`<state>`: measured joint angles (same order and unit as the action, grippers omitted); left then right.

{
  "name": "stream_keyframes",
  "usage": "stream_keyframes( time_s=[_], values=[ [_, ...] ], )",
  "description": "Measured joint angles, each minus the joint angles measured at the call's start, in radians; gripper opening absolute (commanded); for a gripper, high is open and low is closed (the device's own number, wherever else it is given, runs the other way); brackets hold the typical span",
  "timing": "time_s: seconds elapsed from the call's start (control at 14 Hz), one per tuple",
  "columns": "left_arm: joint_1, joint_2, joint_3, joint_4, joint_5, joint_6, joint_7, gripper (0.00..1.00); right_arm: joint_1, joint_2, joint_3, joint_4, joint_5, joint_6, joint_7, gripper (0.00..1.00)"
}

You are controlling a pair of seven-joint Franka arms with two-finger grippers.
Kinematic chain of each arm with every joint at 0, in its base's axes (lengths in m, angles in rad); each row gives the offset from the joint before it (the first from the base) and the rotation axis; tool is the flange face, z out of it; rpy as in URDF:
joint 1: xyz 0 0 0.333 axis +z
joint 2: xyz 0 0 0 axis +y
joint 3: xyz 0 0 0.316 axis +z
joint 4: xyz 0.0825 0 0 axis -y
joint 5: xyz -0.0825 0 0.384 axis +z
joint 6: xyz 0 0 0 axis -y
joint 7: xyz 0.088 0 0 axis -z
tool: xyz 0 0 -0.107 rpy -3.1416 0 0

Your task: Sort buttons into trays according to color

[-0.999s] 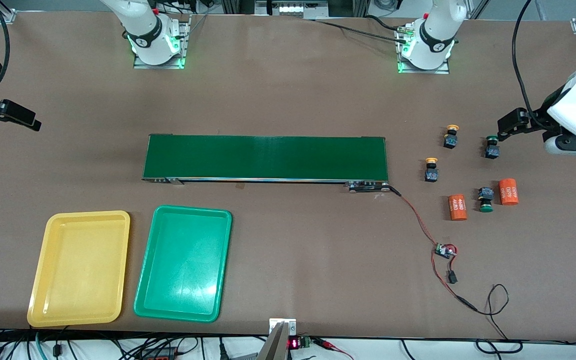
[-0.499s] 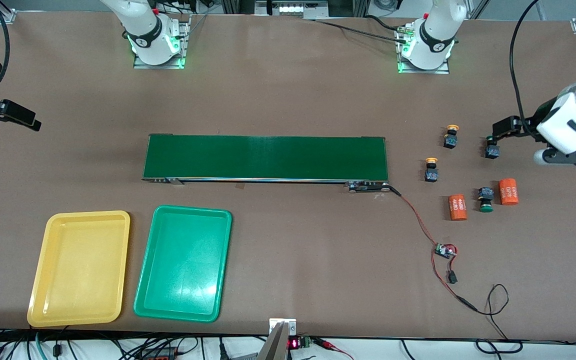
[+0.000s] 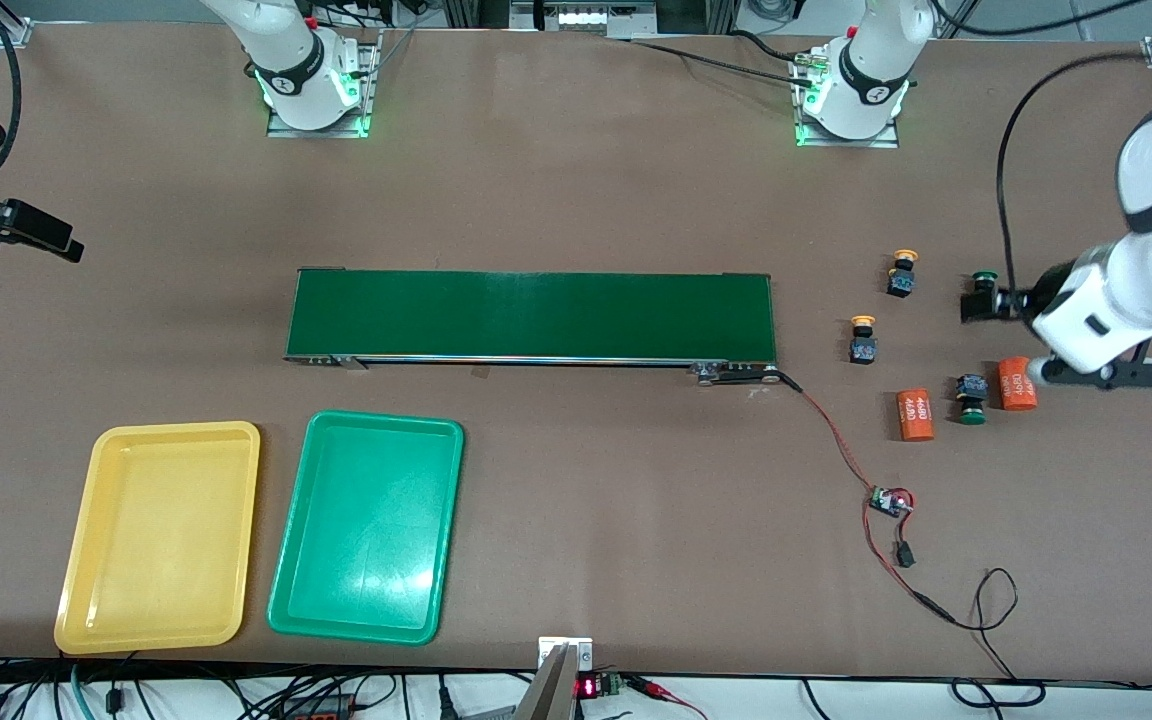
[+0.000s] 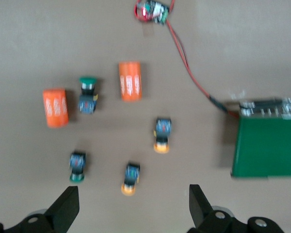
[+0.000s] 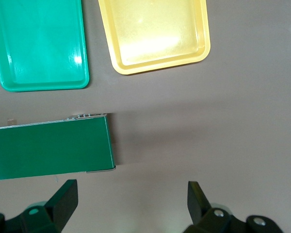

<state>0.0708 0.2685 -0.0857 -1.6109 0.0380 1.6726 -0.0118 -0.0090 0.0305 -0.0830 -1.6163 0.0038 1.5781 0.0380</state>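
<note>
Four buttons stand near the left arm's end of the table. Two are yellow-capped (image 3: 902, 272) (image 3: 863, 340). One green-capped button (image 3: 971, 398) lies between two orange cylinders. The other green button (image 3: 984, 277) is partly hidden under my left gripper (image 3: 976, 303), which is open above it. In the left wrist view this button (image 4: 77, 166) lies just ahead of one finger (image 4: 68, 206); the left gripper (image 4: 133, 206) is empty. The yellow tray (image 3: 156, 535) and the green tray (image 3: 366, 525) are empty. My right gripper (image 3: 56, 240) waits open (image 5: 131, 199) at the right arm's end.
A long dark-green conveyor belt (image 3: 531, 315) lies mid-table. Two orange cylinders (image 3: 916, 414) (image 3: 1016, 384) flank the nearer green button. A small circuit board with red wires (image 3: 891, 500) lies nearer the front camera than the buttons.
The left arm has swung in and its gripper has moved from beside the farther green button to over it. The right arm has not moved.
</note>
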Motion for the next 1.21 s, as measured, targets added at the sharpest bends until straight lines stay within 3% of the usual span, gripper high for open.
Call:
stream_keyframes(
  time_s=[0.36,0.71,1.0,1.21],
  values=[
    [0.021,0.091,0.004,-0.17,0.002,0.37,0.002,1.0,0.0,0.002,0.0,0.0,0.0,0.0,0.0,1.0],
    [0.046,0.149,0.006,-0.3,0.079,0.695,0.004,1.0,0.0,0.002,0.001,0.0,0.001,0.0,0.0,1.0],
    [0.047,0.217,0.006,-0.358,0.08,0.862,0.007,1.0,0.0,0.002,0.002,0.0,0.001,0.0,0.0,1.0],
    [0.05,0.264,0.006,-0.362,0.08,0.899,0.008,1.0,0.0,0.003,0.002,0.0,0.001,-0.001,0.0,1.0]
  ],
)
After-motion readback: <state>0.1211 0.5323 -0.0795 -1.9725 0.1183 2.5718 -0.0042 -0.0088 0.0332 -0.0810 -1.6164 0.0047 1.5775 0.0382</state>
